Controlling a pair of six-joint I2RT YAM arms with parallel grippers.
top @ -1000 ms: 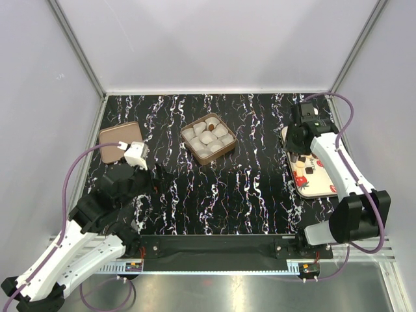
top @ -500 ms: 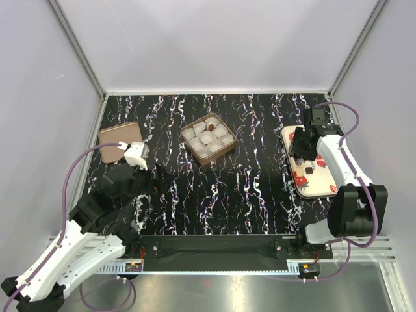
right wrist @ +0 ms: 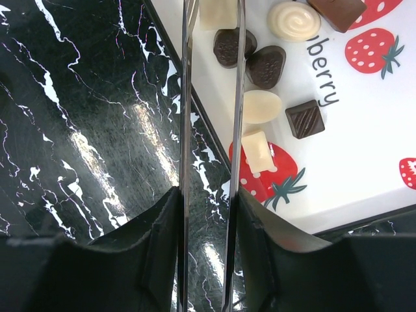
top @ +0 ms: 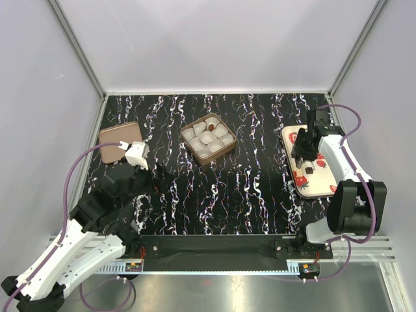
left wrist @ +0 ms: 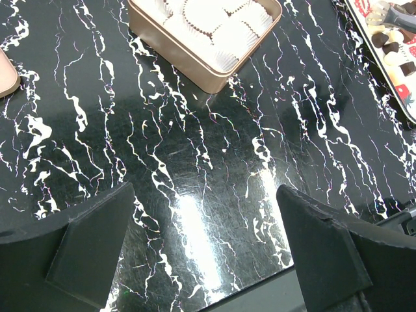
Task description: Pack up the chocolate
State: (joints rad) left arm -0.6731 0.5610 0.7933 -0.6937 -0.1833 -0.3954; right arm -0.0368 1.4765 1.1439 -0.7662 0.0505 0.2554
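Note:
Several chocolates lie on a white strawberry-print tray (top: 320,184): a dark round one (right wrist: 227,47), a dark heart (right wrist: 266,66), a white oval (right wrist: 262,106), a dark square (right wrist: 305,119) and a pale square (right wrist: 260,151). My right gripper (right wrist: 208,208) is shut on metal tweezers (right wrist: 187,97) over the tray's left edge (top: 302,146). A pale piece (right wrist: 218,13) sits between the blade tips; I cannot tell if it is pinched. The gold box (top: 208,138) holds white paper cups and one brown chocolate (top: 211,127). My left gripper (left wrist: 208,247) is open and empty above the table (top: 159,179).
The box lid (top: 117,141) lies at the far left. The box (left wrist: 195,52) and the tray's corner (left wrist: 390,39) show at the top of the left wrist view. Grey walls close the table on three sides.
My right gripper with the tweezers has moved a little lower over the tray. The left arm has not moved.

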